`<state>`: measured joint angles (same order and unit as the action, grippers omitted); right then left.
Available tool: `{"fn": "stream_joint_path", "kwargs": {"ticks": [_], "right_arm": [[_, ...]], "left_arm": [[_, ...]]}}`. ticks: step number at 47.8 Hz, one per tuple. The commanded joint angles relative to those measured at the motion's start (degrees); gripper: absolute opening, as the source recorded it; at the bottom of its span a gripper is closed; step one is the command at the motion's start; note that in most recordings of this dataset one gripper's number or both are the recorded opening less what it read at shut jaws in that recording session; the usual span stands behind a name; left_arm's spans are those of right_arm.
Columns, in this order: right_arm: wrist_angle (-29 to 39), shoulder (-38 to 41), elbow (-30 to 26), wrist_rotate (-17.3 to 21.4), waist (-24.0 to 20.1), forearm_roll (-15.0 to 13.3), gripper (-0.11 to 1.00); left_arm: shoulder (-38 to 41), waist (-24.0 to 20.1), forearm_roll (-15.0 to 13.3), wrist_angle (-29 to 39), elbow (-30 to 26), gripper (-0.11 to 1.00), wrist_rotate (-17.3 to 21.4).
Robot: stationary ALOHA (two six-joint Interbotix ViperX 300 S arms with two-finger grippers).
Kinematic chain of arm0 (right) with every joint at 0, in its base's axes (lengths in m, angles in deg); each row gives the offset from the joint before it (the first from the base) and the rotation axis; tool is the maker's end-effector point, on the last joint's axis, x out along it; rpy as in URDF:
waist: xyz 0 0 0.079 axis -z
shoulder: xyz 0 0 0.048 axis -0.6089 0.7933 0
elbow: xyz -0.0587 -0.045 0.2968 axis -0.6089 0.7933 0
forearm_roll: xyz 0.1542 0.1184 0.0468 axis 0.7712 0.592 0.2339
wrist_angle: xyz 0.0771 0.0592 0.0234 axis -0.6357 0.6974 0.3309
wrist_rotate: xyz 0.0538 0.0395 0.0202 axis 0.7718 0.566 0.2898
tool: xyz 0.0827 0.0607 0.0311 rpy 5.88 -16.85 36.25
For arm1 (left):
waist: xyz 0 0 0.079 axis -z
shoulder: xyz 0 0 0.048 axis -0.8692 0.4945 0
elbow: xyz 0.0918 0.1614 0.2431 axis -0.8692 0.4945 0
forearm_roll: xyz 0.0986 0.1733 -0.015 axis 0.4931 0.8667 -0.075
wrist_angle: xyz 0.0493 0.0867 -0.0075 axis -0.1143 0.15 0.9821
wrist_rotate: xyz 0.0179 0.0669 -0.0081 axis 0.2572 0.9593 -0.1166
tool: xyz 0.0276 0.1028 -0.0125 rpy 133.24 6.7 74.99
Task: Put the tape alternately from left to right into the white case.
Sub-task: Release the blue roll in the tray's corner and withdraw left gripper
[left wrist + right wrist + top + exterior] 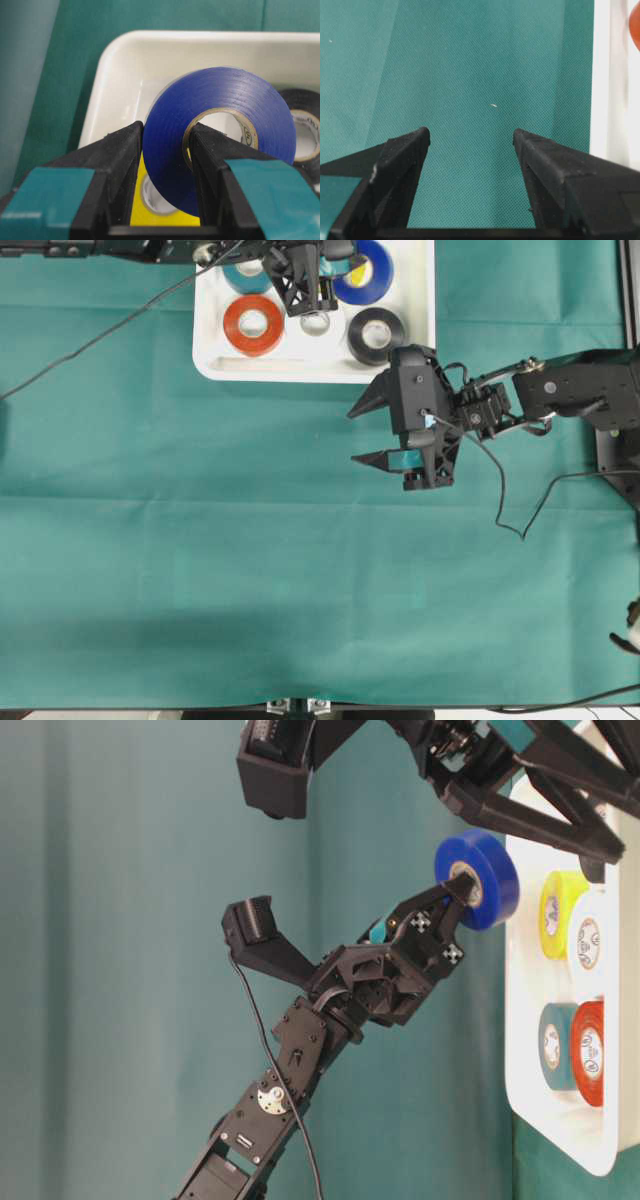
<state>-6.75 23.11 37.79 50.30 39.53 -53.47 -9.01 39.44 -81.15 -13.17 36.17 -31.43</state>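
My left gripper (167,130) is shut on the blue tape (225,115), one finger in its core and one on its outer face. It holds the roll on edge above the white case (115,55), over the yellow tape (160,210). From overhead the blue tape (365,270) hangs at the case's (415,360) far side. Lying in the case are the teal (243,280), orange-red (253,325), white (315,324) and black (376,334) rolls. My right gripper (353,437) stands open and empty over the cloth, just off the case's near right corner; between its fingers (471,134) only cloth shows.
A green cloth (250,570) covers the whole table. A black cable (90,335) trails across it at the left, and another (520,520) loops beside the right arm. The case's rim (607,100) runs close along the right gripper's right side.
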Motion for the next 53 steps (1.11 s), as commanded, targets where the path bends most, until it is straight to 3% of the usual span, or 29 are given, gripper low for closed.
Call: {"fn": "stream_joint_path", "kwargs": {"ticks": [1,27,33,44,53], "right_arm": [[-0.4,-0.4,-0.4,0.0,-0.1,-0.1,0.76],[-0.4,-0.4,-0.5,0.0,-0.1,0.0,0.76],[-0.4,-0.4,-0.4,0.0,-0.1,-0.1,0.76],[-0.4,-0.4,-0.4,0.0,-0.1,-0.1,0.76],[-0.4,-0.4,-0.4,0.0,-0.1,0.0,0.76]], "left_arm": [[-1.2,0.4,-0.1,-0.3,-1.6,-0.03,0.6],[-1.1,0.7,-0.2,1.8,-2.0,-0.01,0.4],[-1.1,0.7,-0.3,2.2,-1.7,0.19,0.4],[-1.7,0.6,-0.3,2.5,-0.8,0.84,0.5],[-2.4,0.6,-0.2,2.5,0.1,0.85,0.5]]}}
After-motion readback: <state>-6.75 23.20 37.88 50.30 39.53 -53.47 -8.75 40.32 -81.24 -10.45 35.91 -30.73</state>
